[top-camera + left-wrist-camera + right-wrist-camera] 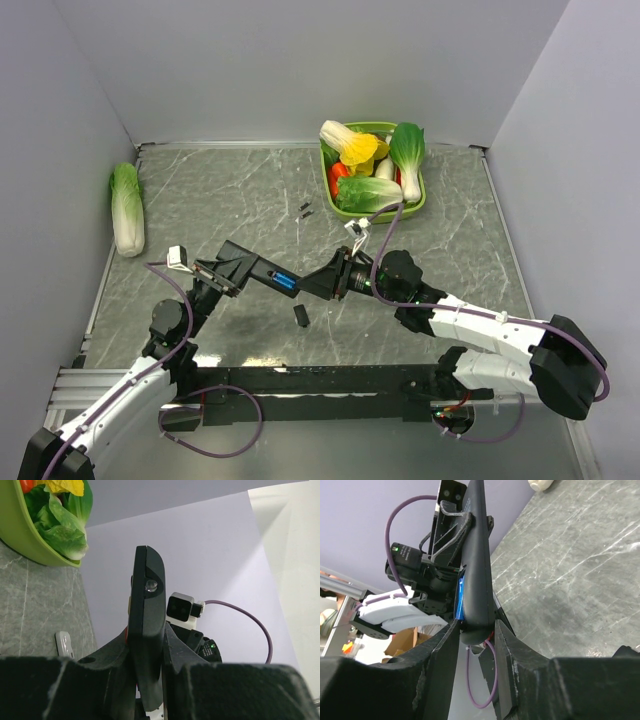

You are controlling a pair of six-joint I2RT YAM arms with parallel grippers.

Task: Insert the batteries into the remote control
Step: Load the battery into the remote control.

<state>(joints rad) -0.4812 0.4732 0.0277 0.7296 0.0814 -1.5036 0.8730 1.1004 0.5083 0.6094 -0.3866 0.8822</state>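
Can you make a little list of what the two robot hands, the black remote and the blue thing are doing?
left gripper: shut on the remote control, holding it up off the table
right gripper: fingers either side of the remote's other end; grip unclear
battery: blue, showing in the remote
small dark piece: lying on the table near the remote
basket: green, full of vegetables, at the far side

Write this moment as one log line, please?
left gripper: holds remote control | right gripper: around its far end | battery: in remote control
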